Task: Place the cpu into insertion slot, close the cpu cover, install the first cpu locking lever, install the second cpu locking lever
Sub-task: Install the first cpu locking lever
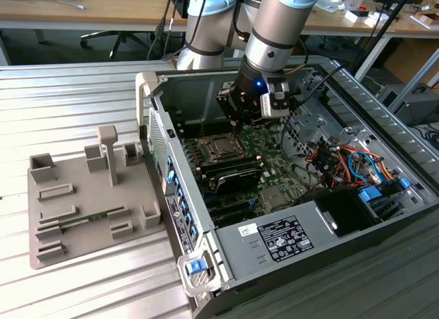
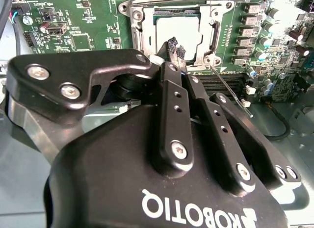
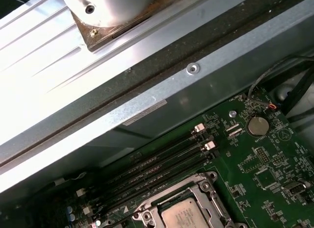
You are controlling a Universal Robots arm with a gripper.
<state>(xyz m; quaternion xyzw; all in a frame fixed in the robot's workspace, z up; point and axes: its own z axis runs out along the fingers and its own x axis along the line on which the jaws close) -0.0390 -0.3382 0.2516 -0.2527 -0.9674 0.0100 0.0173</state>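
The cpu [image 2: 177, 33] lies flat in the insertion slot [image 1: 221, 148] on the green motherboard, its silvery top showing. The cpu cover [image 2: 139, 23] lies down around it as a metal frame; the first wrist view shows the cpu [image 3: 184, 216] inside this frame too. One thin locking lever [image 2: 230, 88] sticks out loose from the socket's corner over the memory slots. My gripper [image 2: 175, 47] hovers just above the socket's edge, fingers shut with nothing between them. In the exterior view the gripper [image 1: 236, 124] hangs over the socket's far side.
Long black memory slots [image 3: 162, 162] run beside the socket. The open computer case [image 1: 195, 223] has a power supply [image 1: 285, 238] in front and coloured cables [image 1: 343, 161] on the exterior view's right. A grey parts fixture [image 1: 82, 195] sits on the ribbed table on the exterior view's left.
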